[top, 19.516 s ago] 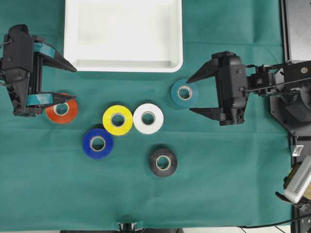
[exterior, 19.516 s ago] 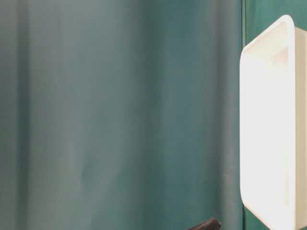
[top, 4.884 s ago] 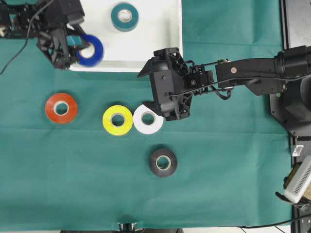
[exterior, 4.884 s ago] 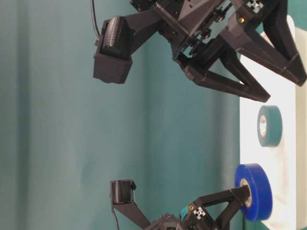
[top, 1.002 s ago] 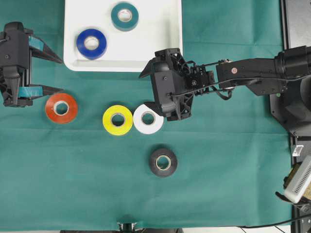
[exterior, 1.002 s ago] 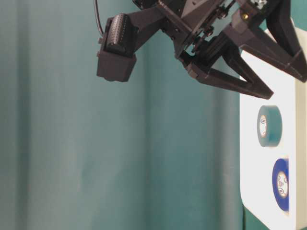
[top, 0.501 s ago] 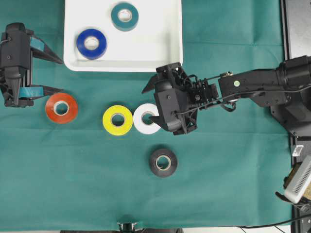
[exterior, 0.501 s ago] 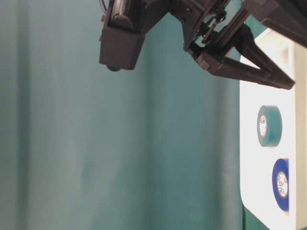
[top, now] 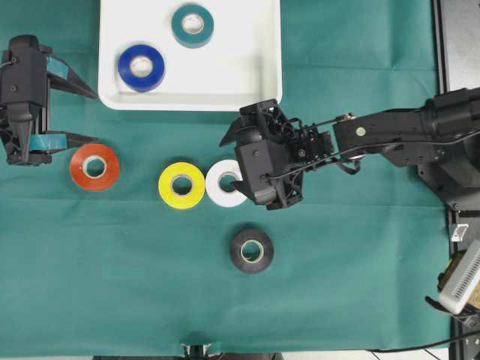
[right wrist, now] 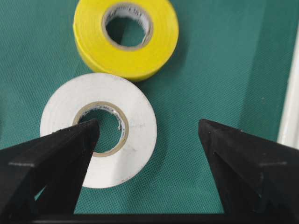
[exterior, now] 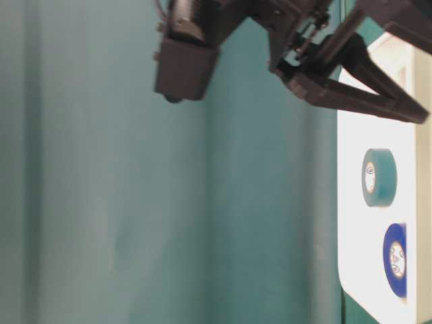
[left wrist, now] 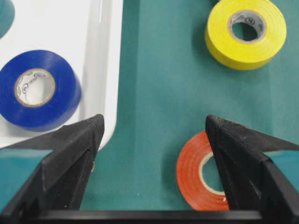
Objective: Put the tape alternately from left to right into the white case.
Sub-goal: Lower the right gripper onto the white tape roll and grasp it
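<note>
Right hand (top: 234,163) has swung, apparently straddling white tape (top: 225,183).

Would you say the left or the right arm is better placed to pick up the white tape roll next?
Right. The right gripper is open directly over the white tape roll, one finger above its core. The left gripper hangs open by the orange roll.

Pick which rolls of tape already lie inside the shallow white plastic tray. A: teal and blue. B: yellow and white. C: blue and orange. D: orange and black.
A: in the overhead view the teal roll of tape and the blue roll of tape lie inside the shallow white plastic tray; all other rolls lie on the green cloth.
</note>
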